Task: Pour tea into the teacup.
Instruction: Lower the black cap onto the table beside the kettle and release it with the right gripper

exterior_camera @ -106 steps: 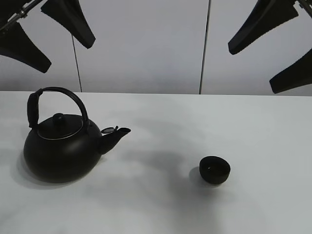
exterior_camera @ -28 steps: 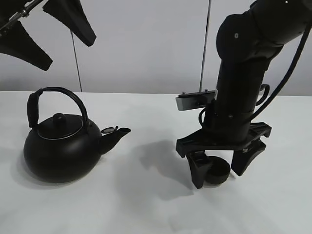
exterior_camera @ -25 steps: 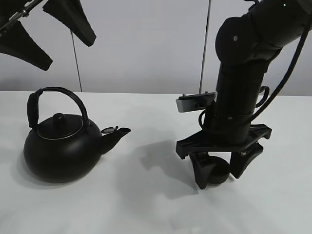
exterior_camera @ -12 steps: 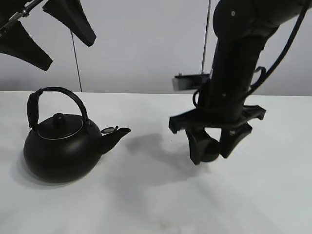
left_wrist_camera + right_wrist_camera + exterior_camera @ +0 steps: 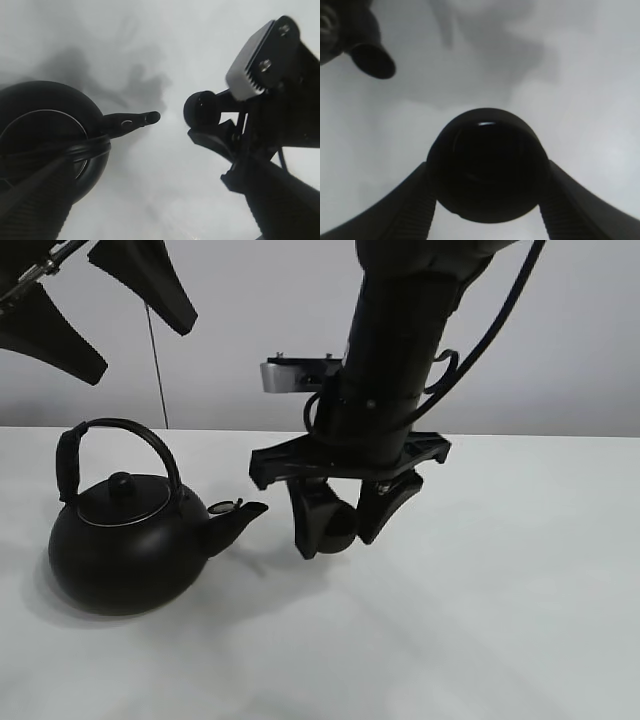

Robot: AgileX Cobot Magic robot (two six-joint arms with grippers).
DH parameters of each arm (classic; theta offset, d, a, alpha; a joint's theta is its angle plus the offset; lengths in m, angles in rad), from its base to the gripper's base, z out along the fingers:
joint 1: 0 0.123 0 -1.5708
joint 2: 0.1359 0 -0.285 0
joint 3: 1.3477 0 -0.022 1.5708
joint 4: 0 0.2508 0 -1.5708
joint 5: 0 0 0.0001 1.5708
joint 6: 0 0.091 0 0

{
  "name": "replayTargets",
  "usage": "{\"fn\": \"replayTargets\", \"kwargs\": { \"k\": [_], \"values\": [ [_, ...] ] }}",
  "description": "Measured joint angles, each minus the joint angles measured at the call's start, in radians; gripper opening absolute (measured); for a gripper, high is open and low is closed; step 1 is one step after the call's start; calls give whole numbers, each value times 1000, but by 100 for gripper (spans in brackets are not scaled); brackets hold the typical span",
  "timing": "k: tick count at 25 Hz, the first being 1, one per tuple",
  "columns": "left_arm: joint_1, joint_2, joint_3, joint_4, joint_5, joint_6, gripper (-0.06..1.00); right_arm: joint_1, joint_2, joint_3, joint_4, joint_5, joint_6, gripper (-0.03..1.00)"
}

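Exterior high: right hand (image 5: 338, 540) pinches teacup (image 5: 342, 520) aloft beside kettle spout (image 5: 240, 515); left hand (image 5: 140, 352) spread. Next, probably: set it down.

Inspector A: Any lettering, labels, brand marks or numbers to record?

Inspector B: None legible in any view. The kettle (image 5: 120, 550) is plain matt black on body and lid, with no mark that can be read. The same goes for the teacup (image 5: 487, 170). The grey plate (image 5: 250, 70) on the right arm shows two screw heads and a ribbed edge, but no characters.

Inspector A: The table (image 5: 520, 620) and the far wall (image 5: 280, 320)?

Inspector B: No print or sign readable on either
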Motion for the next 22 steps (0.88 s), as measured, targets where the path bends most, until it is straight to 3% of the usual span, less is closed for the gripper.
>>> {"fn": "replayTargets", "kwargs": {
  "k": [22],
  "values": [
    [0, 0, 0, 0, 0, 0, 66, 32, 139, 0, -4, -110, 2, 40]
  ]
}}
